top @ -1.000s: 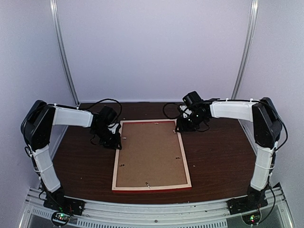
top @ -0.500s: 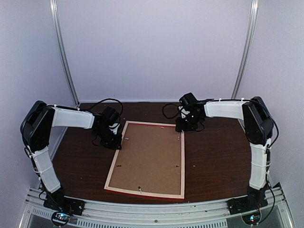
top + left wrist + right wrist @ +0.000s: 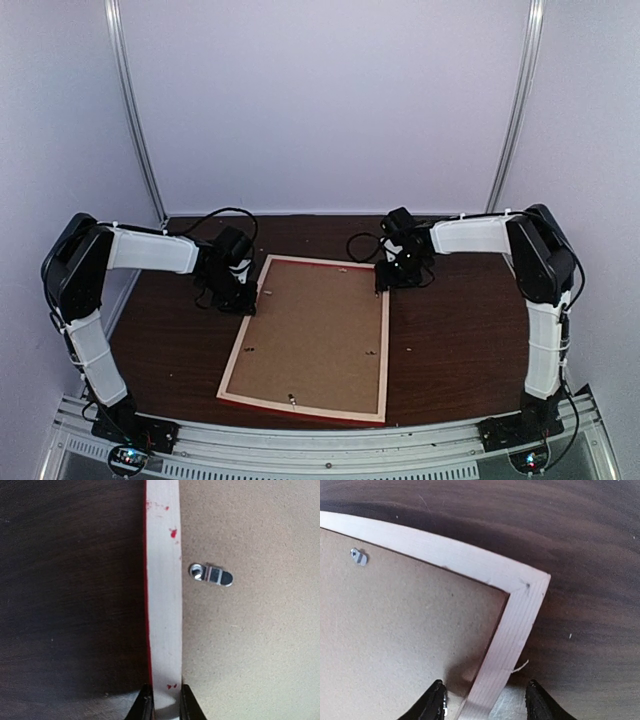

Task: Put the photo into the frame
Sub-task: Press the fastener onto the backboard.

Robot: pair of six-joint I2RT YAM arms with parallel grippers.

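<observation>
The frame (image 3: 232,372) lies face down on the dark table, pale wood back up, red edges showing, with the brown backing board (image 3: 315,335) set in it. My left gripper (image 3: 244,297) is shut on the frame's left rail (image 3: 164,630), one finger on each side of it. My right gripper (image 3: 384,283) is open and straddles the frame's far right corner (image 3: 520,600) without gripping it. The photo is out of view.
Small metal clips (image 3: 211,574) sit on the backing board; another shows in the right wrist view (image 3: 359,556). Dark wooden table (image 3: 460,330) lies around the frame, a rail along its near edge and grey walls behind.
The frame has rotated, its near end swinging left and its far right corner shifting right. My right gripper has opened a little wider at that corner. My left gripper has closed on the left rail.
</observation>
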